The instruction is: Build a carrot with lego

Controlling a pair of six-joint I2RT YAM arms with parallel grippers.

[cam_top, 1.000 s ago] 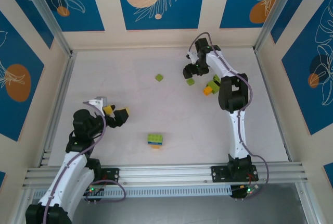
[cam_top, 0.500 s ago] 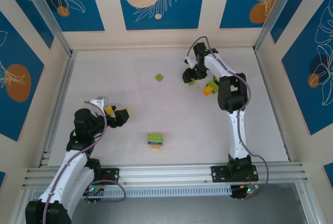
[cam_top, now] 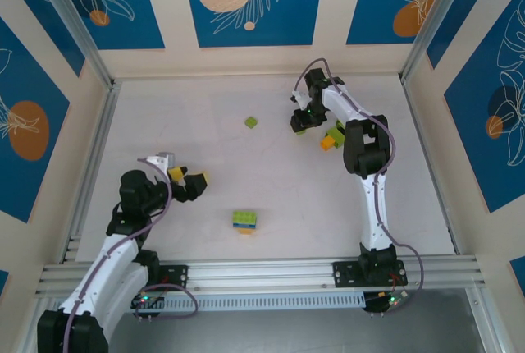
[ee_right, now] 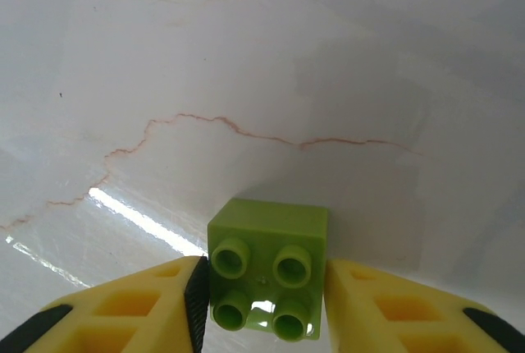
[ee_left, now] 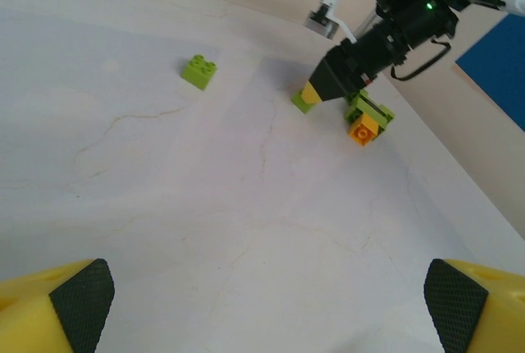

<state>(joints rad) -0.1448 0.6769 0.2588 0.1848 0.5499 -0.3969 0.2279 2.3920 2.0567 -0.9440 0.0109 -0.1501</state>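
Observation:
The lego lies scattered on the white table. My right gripper (cam_top: 300, 122) reaches down at the far right, and its yellow fingers (ee_right: 139, 308) press both sides of a lime green four-stud brick (ee_right: 267, 267) that rests on the table. The same brick (ee_left: 304, 100) shows under the right gripper (ee_left: 328, 84) in the left wrist view. A second lime brick (cam_top: 251, 122) lies alone to its left. A lime and orange clump (cam_top: 332, 137) sits just right of the right gripper. My left gripper (cam_top: 190, 182) hovers wide open at the near left, nothing between its fingertips (ee_left: 80, 291).
A small stack of green, blue and orange bricks (cam_top: 244, 221) stands near the front middle of the table. Aluminium rails (cam_top: 246, 275) run along the near edge, and blue-patterned walls (cam_top: 246, 8) enclose the table on three sides.
My right gripper has come down over the lime brick and its fingers have closed onto its sides. The left gripper has shifted only slightly and stays open.

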